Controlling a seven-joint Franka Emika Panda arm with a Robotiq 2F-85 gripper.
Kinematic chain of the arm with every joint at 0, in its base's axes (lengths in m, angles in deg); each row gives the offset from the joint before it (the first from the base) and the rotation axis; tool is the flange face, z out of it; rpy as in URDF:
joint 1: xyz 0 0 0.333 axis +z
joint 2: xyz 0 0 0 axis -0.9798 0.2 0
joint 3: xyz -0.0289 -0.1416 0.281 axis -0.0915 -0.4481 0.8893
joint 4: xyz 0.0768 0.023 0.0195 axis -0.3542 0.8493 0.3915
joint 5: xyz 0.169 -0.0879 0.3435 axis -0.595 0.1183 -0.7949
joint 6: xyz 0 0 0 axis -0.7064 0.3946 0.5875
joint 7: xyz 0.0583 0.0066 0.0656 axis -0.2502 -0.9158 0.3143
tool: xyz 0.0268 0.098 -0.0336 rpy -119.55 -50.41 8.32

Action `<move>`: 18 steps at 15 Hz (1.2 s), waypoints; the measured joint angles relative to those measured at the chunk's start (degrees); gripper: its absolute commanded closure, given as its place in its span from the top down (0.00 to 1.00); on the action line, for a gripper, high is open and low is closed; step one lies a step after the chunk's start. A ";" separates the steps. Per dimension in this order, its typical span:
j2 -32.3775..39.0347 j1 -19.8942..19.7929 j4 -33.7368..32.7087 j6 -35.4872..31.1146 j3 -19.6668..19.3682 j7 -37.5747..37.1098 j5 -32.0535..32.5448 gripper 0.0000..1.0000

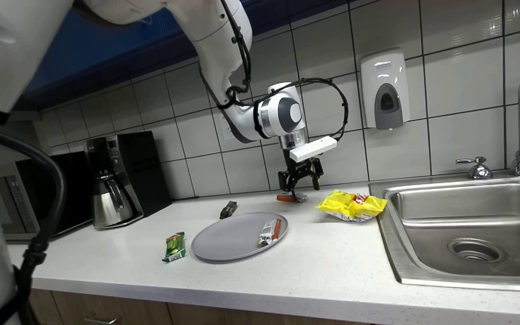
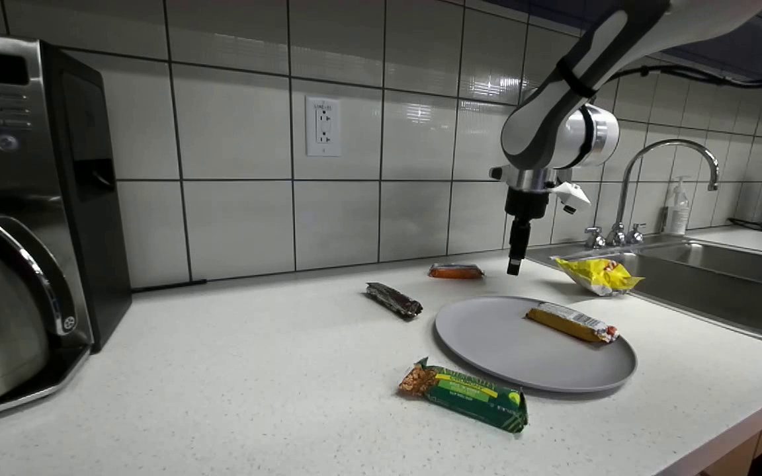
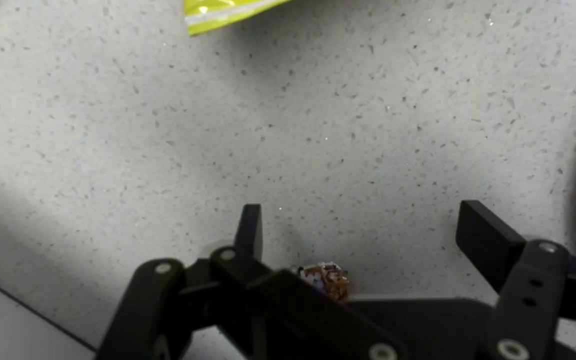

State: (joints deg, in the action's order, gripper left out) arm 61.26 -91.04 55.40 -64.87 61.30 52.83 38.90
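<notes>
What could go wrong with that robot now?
The open hand might knock the tiled wall close behind the orange-wrapped bar. A grab at that bar could miss: the wrist view shows only a small part of it. The yellow bag lies beside the sink, so a bump might push it in.

A tiled wall (image 1: 463, 76) backs the speckled countertop (image 2: 242, 370) and steel sink (image 1: 458, 221).

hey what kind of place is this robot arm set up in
Most likely a kitchen or break room. There's a steel sink, a coffee maker on the counter, and a wall-mounted dispenser, which hints at a shared workplace rather than a home, though I can't be sure.
</notes>
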 measured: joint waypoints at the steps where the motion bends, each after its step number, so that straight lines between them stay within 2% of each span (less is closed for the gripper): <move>1: 0.47 0.00 -0.73 0.15 0.21 0.56 0.00 1.00; 18: 9.81 1.91 -13.61 2.81 2.71 2.46 0.03 1.00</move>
State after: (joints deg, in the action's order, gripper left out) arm 71.07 -89.12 41.80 -62.06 64.01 55.29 38.93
